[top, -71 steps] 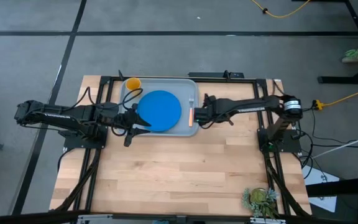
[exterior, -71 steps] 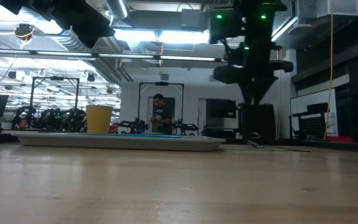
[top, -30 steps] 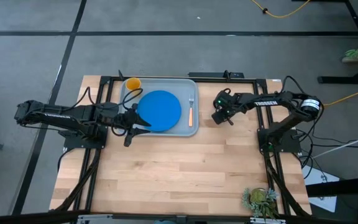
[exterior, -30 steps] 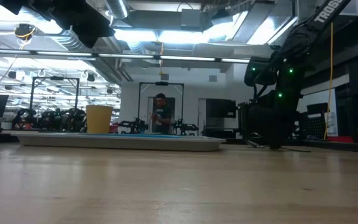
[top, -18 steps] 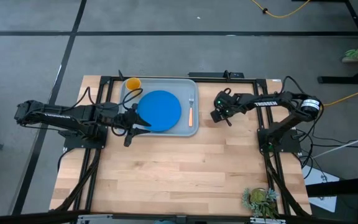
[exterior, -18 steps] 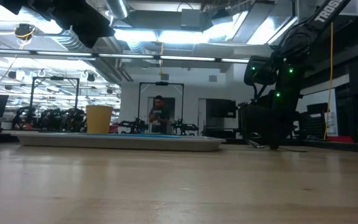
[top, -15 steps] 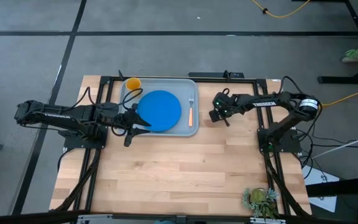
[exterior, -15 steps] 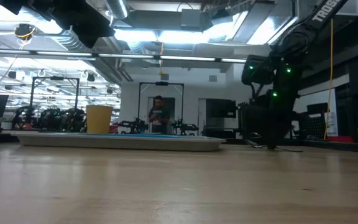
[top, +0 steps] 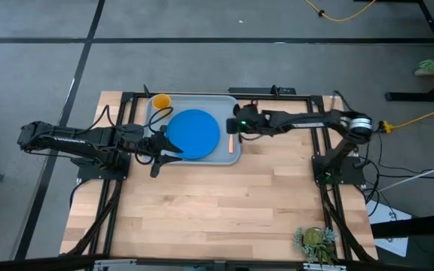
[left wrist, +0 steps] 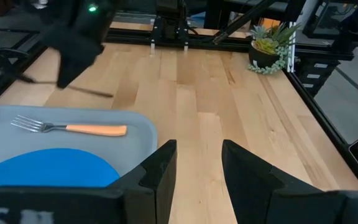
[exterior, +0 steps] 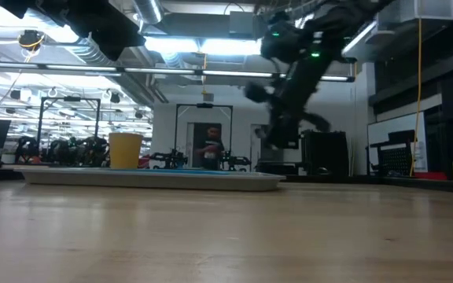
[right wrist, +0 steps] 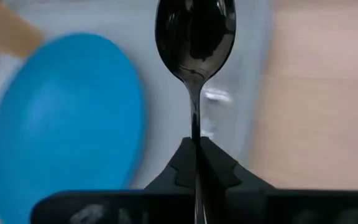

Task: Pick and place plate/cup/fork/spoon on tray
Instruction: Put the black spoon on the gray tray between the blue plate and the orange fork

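Observation:
The grey-blue tray (top: 224, 102) lies at the table's far middle. On it are the blue plate (top: 193, 134), the yellow cup (top: 160, 101) in its far left corner and the orange-handled fork (top: 232, 135) along its right side. My right gripper (top: 236, 124) hangs over the tray's right part, shut on the black spoon (right wrist: 194, 34). My left gripper (left wrist: 197, 168) stands open at the tray's left edge, beside the plate, with nothing between its fingers. My right gripper pinches the spoon's thin handle (right wrist: 196, 140) between its two fingers. The oval bowl (right wrist: 194, 31) sticks out well beyond the fingertips. The gripper comes from the table's right and from above. The spoon is lifted clear, over the tray between plate and rim.
Bare wooden table (top: 217, 211) spreads toward the near edge. A small potted plant (top: 315, 242) stands at the near right corner. Black frame rails (top: 326, 188) run along the table's sides. In the low view a person (exterior: 209, 149) shows far off in the room.
My right gripper has risen from the table just right of the tray and gone toward the table's left, to above the tray's right part. The spoon has come up off the table with it.

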Tool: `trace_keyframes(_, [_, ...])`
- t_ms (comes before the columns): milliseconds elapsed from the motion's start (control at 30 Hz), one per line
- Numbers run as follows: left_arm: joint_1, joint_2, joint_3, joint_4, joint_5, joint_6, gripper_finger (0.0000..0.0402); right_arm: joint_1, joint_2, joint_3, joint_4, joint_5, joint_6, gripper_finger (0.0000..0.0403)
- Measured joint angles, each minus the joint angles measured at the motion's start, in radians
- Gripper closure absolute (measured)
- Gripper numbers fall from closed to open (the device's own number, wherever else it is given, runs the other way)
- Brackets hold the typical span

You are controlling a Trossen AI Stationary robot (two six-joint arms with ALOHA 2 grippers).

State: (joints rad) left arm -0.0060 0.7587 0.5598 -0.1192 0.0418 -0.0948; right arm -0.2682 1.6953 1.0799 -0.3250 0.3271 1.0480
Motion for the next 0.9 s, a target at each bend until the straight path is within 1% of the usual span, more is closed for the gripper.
trace_keyframes(100, [0.000,0.000,0.000,0.000,0.000,0.000,0.0280,0.004,0.119,0.148,-0.063,-0.023,0.057,0.0401])
trace_keyframes(200, [0.000,0.000,0.000,0.000,0.000,0.000,0.0280,0.005,0.237,0.299,-0.230,-0.050,0.123,0.0400])
trace_keyframes(300, [0.000,0.000,0.000,0.000,0.000,0.000,0.0280,0.004,0.316,0.433,-0.365,-0.057,0.180,0.0395])
trace_keyframes(367, [0.000,0.000,0.000,0.000,0.000,0.000,0.0280,0.004,0.363,0.489,-0.389,-0.074,0.188,0.0395])
trace_keyframes(533, [0.000,0.000,0.000,0.000,0.000,0.000,0.0280,0.005,0.445,0.564,-0.403,-0.103,0.216,0.0395])
trace_keyframes(667, [0.000,0.000,0.000,0.000,0.000,0.000,0.0280,0.005,0.497,0.567,-0.407,-0.129,0.247,0.0395])
trace_keyframes(900, [0.000,0.000,0.000,0.000,0.000,0.000,0.0280,0.009,0.508,0.567,-0.397,-0.114,0.256,0.0394])
